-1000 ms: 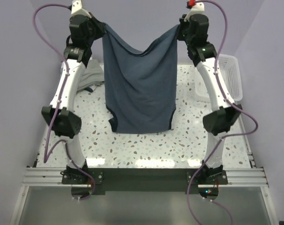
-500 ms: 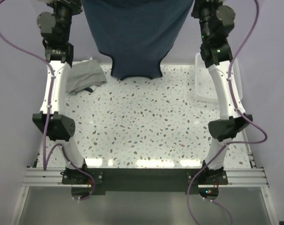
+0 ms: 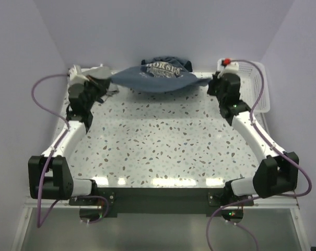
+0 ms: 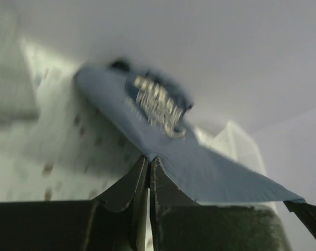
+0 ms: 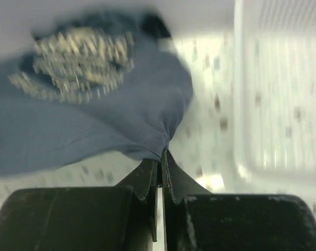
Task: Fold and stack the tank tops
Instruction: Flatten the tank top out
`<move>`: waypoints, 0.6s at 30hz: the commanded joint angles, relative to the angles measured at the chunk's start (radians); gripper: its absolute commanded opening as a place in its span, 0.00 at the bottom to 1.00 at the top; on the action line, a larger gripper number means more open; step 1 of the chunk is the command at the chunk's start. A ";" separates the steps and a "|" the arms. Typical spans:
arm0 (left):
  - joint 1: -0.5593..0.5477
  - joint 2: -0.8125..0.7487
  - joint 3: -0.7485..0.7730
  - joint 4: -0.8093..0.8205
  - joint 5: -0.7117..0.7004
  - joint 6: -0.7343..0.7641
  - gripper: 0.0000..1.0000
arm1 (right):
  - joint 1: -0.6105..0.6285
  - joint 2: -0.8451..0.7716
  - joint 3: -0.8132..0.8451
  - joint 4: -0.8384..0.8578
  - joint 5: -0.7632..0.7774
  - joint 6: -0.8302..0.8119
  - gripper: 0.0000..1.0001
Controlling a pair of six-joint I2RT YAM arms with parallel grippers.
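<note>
The navy tank top (image 3: 159, 77) with white "HORSES" print facing up hangs stretched between both grippers, well above the far part of the table; its far part bunches against the back wall. My left gripper (image 3: 110, 80) is shut on its left corner, and my right gripper (image 3: 209, 82) is shut on its right corner. In the left wrist view the gripper (image 4: 149, 160) pinches the blue cloth (image 4: 210, 170). In the right wrist view the gripper (image 5: 162, 152) pinches a gathered corner of the cloth (image 5: 95, 123). The grey tank top is partly hidden behind my left arm.
A white mesh basket (image 3: 258, 83) stands at the far right, right beside my right arm, and fills the right side of the right wrist view (image 5: 283, 94). The speckled table (image 3: 163, 141) spreads out in front of the top. Purple walls close in the back and sides.
Both arms have swung down from high above the table to a lower height, still well above its far part. The navy top, hanging full length before, now spans the grippers with its print up.
</note>
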 commanded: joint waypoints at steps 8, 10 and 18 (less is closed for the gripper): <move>-0.133 -0.310 -0.452 -0.394 -0.039 -0.099 0.00 | 0.000 -0.330 -0.446 -0.365 -0.044 0.312 0.00; -0.150 -0.324 -0.474 -0.510 -0.047 -0.107 0.00 | 0.000 -0.370 -0.501 -0.432 -0.034 0.319 0.00; -0.182 -0.398 -0.543 -0.685 -0.038 -0.113 0.00 | 0.000 -0.515 -0.619 -0.582 -0.071 0.412 0.01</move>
